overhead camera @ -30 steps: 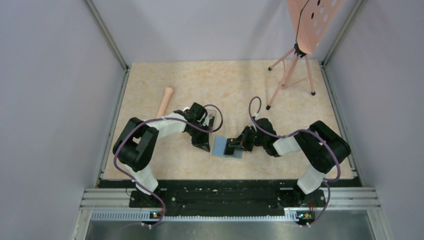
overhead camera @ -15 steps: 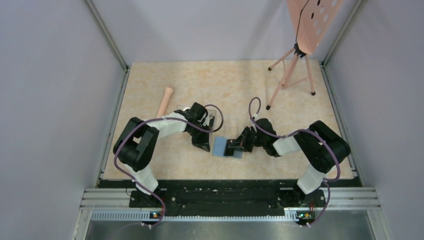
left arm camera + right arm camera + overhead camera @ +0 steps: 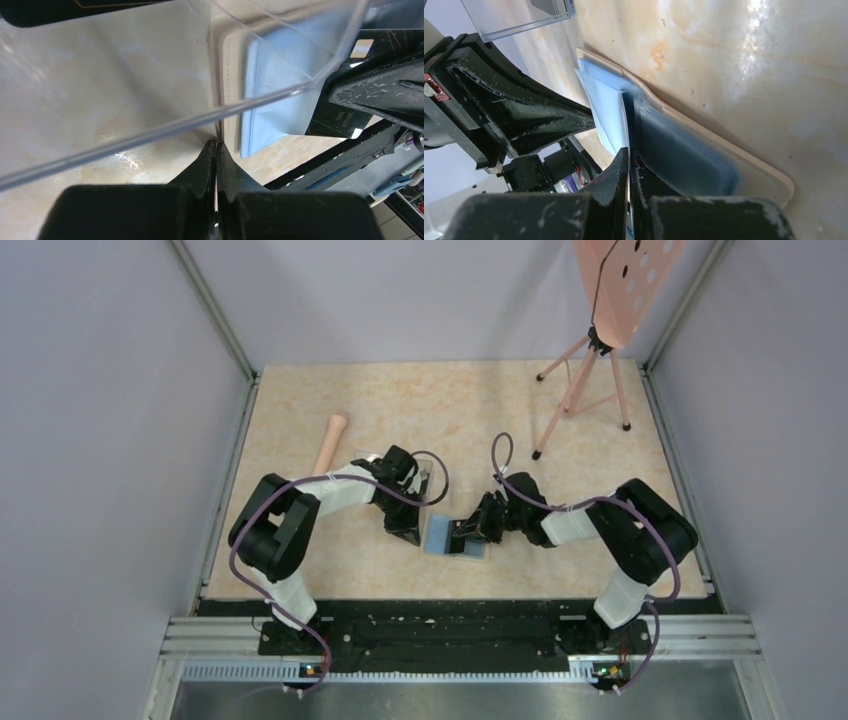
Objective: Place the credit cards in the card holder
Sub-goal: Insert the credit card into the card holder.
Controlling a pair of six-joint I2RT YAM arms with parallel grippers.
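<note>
While card holder (image 3: 689, 160) lies open, my right gripper (image 3: 628, 152) clamps 1 credit card (image 3: 330, 120); my left gripper (image 3: 216, 147) closed, tips at holder's tan edge.

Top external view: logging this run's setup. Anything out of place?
A pale wooden club-shaped stick lies loose at rear left, and a pink perforated board on a tripod stands rear right; neither suits card handling.

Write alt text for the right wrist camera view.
The right fingers, shut on a thin black card seen edge-on, hold it at the blue pockets of an open tan wallet on the marbled table. The left fingers point in from the left; a clear box sits top left.
</note>
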